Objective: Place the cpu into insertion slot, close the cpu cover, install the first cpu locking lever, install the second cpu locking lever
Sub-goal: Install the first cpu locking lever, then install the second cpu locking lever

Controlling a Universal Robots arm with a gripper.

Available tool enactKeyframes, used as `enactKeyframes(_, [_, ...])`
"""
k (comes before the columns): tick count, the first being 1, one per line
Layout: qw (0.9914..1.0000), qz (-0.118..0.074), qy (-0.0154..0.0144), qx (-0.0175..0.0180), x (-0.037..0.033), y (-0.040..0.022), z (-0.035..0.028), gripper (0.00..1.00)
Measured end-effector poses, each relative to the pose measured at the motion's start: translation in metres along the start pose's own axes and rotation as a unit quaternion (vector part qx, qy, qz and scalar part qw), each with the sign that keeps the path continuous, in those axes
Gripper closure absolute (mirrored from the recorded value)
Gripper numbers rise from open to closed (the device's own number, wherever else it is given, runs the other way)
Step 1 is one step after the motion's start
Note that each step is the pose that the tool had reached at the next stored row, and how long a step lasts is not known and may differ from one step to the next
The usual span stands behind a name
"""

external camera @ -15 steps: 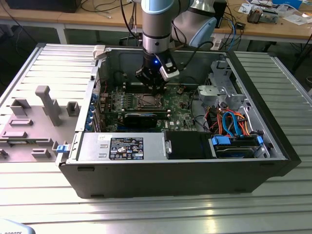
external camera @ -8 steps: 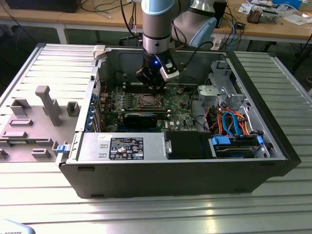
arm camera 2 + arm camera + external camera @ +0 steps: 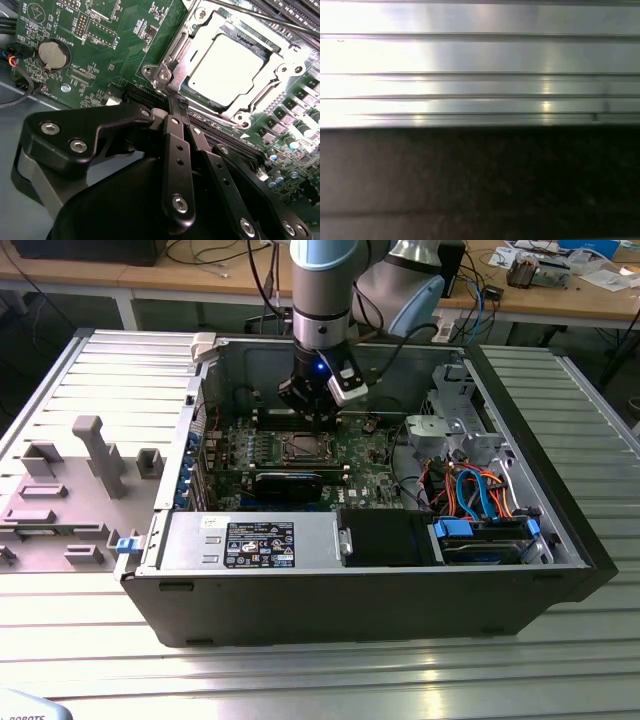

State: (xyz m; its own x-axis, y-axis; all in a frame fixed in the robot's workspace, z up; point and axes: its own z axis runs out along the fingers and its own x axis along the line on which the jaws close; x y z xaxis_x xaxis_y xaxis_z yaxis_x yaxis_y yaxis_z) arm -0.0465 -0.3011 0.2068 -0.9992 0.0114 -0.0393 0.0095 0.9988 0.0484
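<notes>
The cpu (image 3: 227, 65), a flat chip with a silver-grey top, lies in the insertion slot (image 3: 241, 119) on the green board. The cpu cover (image 3: 286, 62), a thin metal frame, lies flat around it. A thin lever rod (image 3: 255, 15) runs past the slot's far side. My gripper (image 3: 176, 102) is shut, its two black fingers (image 3: 177, 160) meeting at the tip, right at one corner of the slot's metal rim; I cannot tell whether the tip pinches anything there. In the exterior view the gripper (image 3: 318, 420) hangs just above the slot (image 3: 303, 448) inside the open computer case.
A long black card (image 3: 288, 483) lies just in front of the slot. A power supply box (image 3: 250, 540) and a drive cage with blue and orange cables (image 3: 480, 490) fill the case front. A grey fixture tray (image 3: 70, 490) lies outside. A coin battery (image 3: 52, 54) sits on the board.
</notes>
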Motion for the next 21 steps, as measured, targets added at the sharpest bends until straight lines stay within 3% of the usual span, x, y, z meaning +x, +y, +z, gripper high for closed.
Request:
enactKeyframes(6, [1.0,0.0,0.0009,0.0016,-0.0001,-0.0041,-0.0001,0.89])
enactKeyframes(21, [1.0,0.0,0.001,0.0016,-0.0001,-0.007,-0.0003,0.89])
